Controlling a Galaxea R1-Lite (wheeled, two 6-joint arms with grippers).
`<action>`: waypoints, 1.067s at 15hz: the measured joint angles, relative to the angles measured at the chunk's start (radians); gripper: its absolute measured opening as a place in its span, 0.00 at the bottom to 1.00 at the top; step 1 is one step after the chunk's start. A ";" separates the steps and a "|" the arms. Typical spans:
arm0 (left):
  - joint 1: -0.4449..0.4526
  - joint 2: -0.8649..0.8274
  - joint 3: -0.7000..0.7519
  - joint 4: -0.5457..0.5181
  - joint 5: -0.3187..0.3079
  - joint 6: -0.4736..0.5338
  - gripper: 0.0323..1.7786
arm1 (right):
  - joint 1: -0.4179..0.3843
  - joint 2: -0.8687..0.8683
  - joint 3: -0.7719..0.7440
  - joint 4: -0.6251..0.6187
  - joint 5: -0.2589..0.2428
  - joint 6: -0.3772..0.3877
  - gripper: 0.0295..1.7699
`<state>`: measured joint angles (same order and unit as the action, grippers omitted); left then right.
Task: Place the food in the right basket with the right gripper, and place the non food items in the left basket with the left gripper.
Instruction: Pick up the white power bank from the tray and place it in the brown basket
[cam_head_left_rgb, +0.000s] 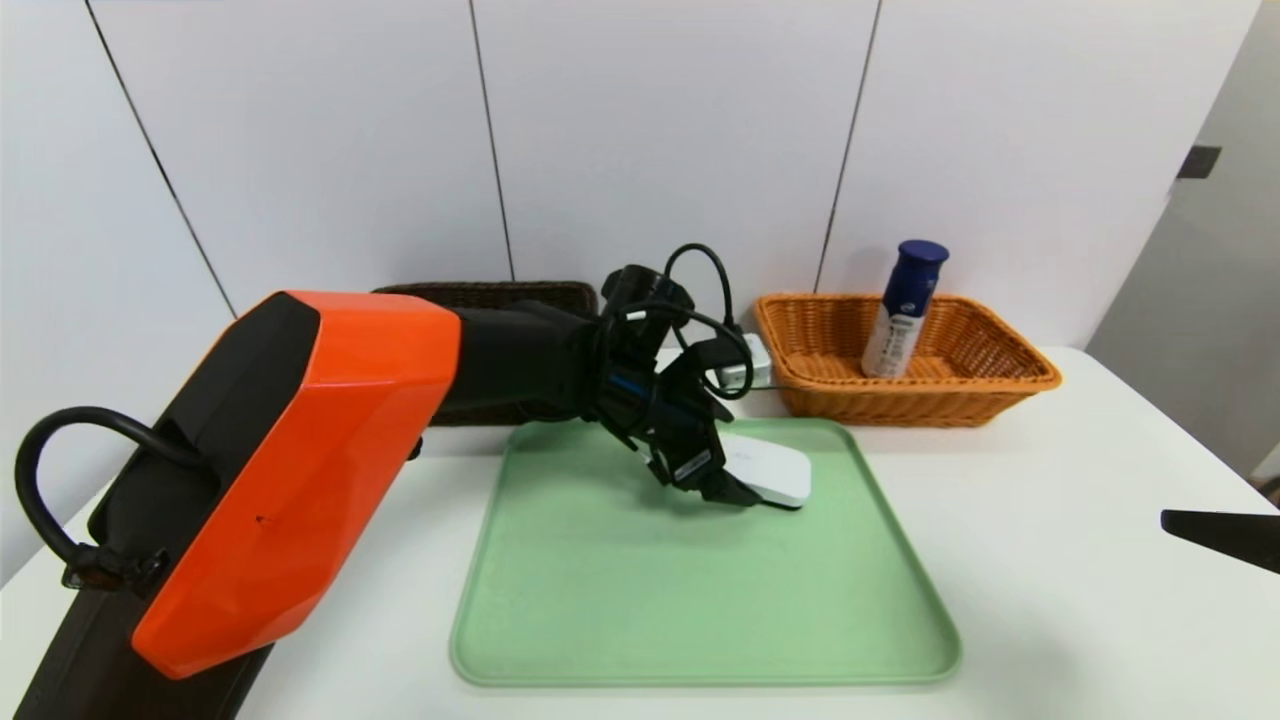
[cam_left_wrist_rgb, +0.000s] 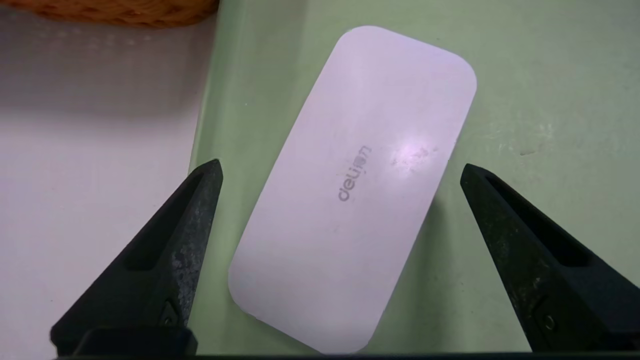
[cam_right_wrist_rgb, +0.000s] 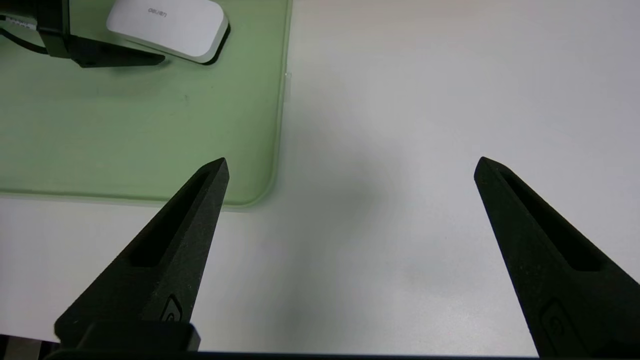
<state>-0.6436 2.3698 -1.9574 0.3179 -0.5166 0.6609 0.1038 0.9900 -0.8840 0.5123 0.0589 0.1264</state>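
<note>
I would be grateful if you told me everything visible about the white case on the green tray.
The white case is a flat, rounded rectangle, smooth and slightly glossy, probably plastic, with a dark underside. Grey, partly worn lettering starting "deli" marks its top, beside faint smudges. It lies flat and slantwise on the green tray, towards the tray's far right part. The left gripper is open around it, with a fingertip on either side; no grip is visible.

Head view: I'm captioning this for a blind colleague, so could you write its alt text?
The robot's left pincer, open, reaches over a flat white case on a green tray. Behind, a blue-capped bottle stands in an orange wicker basket, with a dark basket partly hidden by the arm; the right pincer waits at the right edge.
</note>
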 joint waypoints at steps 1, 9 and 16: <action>0.000 0.004 0.000 0.004 0.001 -0.008 0.95 | 0.000 0.000 0.001 0.000 0.000 0.000 0.96; -0.001 0.019 0.000 0.015 -0.001 -0.083 0.95 | 0.000 -0.008 0.008 0.001 0.000 0.000 0.96; -0.001 0.040 0.000 0.008 -0.003 -0.082 0.95 | 0.000 -0.008 0.015 0.000 0.000 0.001 0.96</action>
<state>-0.6445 2.4098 -1.9574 0.3255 -0.5200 0.5791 0.1034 0.9817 -0.8694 0.5123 0.0591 0.1270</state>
